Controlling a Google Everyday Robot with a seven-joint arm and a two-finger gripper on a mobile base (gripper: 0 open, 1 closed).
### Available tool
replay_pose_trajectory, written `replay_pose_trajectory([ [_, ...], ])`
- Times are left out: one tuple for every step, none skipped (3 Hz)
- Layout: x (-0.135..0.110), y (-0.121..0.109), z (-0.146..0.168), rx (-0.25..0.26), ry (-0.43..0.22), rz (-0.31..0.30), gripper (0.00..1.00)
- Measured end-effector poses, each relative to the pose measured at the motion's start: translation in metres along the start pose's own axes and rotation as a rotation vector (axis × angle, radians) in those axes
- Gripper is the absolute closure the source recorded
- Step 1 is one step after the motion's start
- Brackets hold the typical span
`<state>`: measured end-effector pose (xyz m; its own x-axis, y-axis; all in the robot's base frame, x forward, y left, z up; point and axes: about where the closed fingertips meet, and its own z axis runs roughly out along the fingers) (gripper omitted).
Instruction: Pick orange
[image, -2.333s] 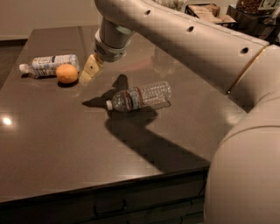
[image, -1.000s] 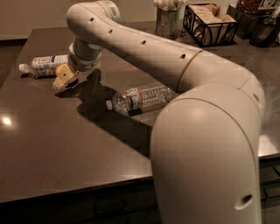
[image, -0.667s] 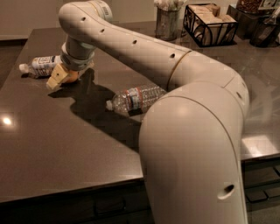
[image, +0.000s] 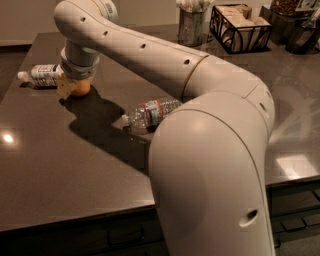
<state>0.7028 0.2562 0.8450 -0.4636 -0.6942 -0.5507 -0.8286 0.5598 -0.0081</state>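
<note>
The robot's gripper (image: 71, 86), at the end of the long cream-coloured arm (image: 150, 55), is seen low over the far left of the dark brown glossy tabletop (image: 55, 175). It is set right down at the small round orange fruit (image: 83, 88). The fruit appears to sit on the table, just beside the white-labelled plastic bottle (image: 42, 74) that lies on its side, and it is partly hidden by the gripper. The gripper is about half open, but whether it is still closing or clamped on the fruit cannot be told. So the reach is judged done and the gripper is placed at the fruit. What is left is a firm hold and the lift clear of the table, and no lift is shown here. Now the count: one orange fruit is seen. Two bottles are counted, the labelled one at the left and a clear crumpled plastic bottle (image: 150, 112) lying nearer the middle, well apart from the fruit. At the back, one black wire basket (image: 240, 30) and one glass jar (image: 192, 27) are made out
</note>
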Motion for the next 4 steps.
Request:
replay_pose_trajectory([
  [-0.003,0.003,-0.01,0.019,-0.007,-0.002,0.65],
  [-0.005,0.005,-0.03,0.044,-0.02,-0.005,0.88],
  [-0.012,0.007,-0.059,0.07,-0.037,-0.025,1.0],
  [-0.025,0.015,-0.106,0.072,-0.079,-0.078,1.0],
])
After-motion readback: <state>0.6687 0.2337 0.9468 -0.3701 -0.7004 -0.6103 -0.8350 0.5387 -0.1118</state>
